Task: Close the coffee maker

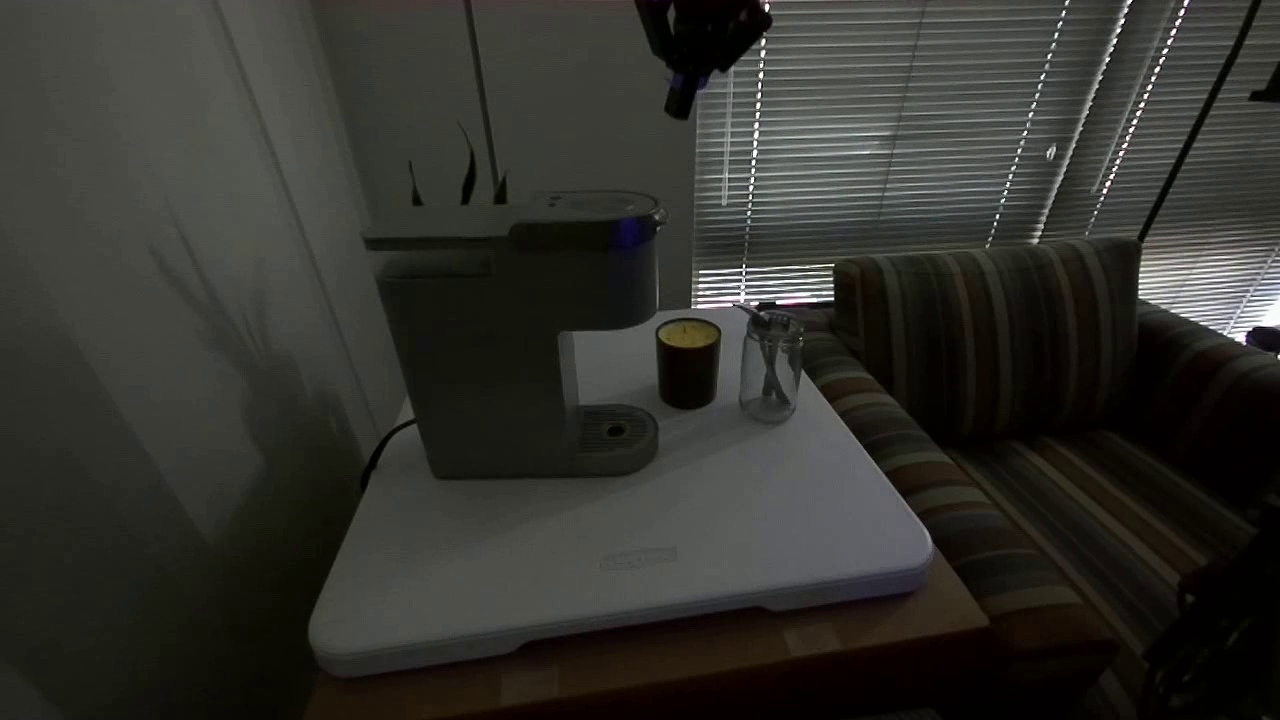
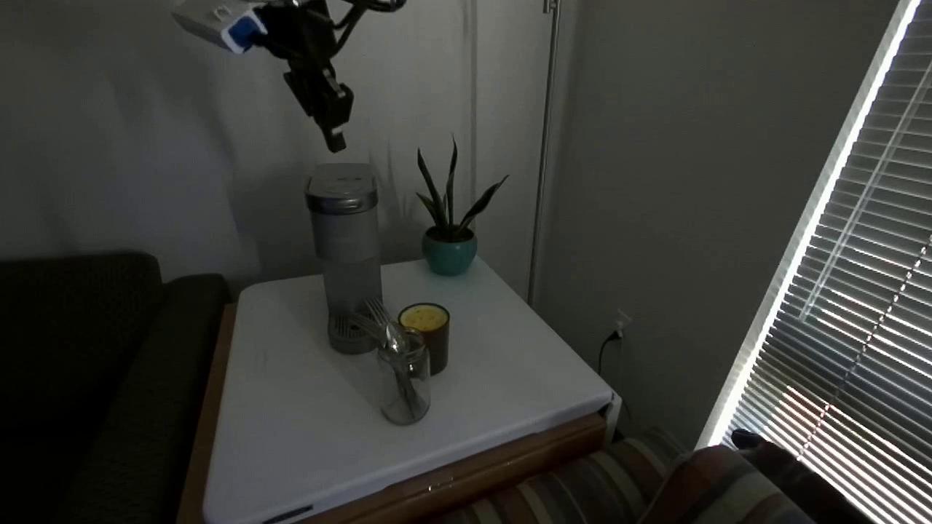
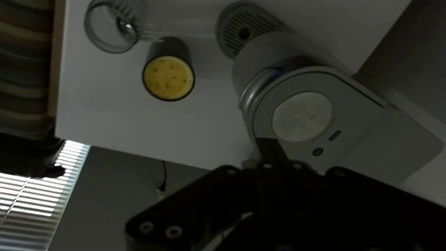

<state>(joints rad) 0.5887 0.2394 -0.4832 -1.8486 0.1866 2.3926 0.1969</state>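
The grey coffee maker point(image 1: 490, 370) stands upright on the white tabletop point(image 1: 520, 560). It also shows in an exterior view point(image 2: 348, 236) and in the wrist view point(image 3: 264, 52). Its lid point(image 1: 590, 203) lies flat on top, with a silver handle at the front; the wrist view shows the lid point(image 3: 301, 115) from above. My gripper point(image 1: 682, 97) hangs above the coffee maker, apart from it. It also shows in an exterior view point(image 2: 335, 142). In the wrist view the fingertips point(image 3: 268, 141) are together with nothing between them, and overlap the lid's edge in the picture.
A dark candle jar point(image 1: 688, 365) and a glass jar with cutlery point(image 1: 770, 370) stand near the coffee maker's front. A plant in a teal pot point(image 2: 449, 251) stands by the wall behind. A striped armchair point(image 1: 985, 350) adjoins the table. A black cord point(image 1: 385, 450) runs behind the machine.
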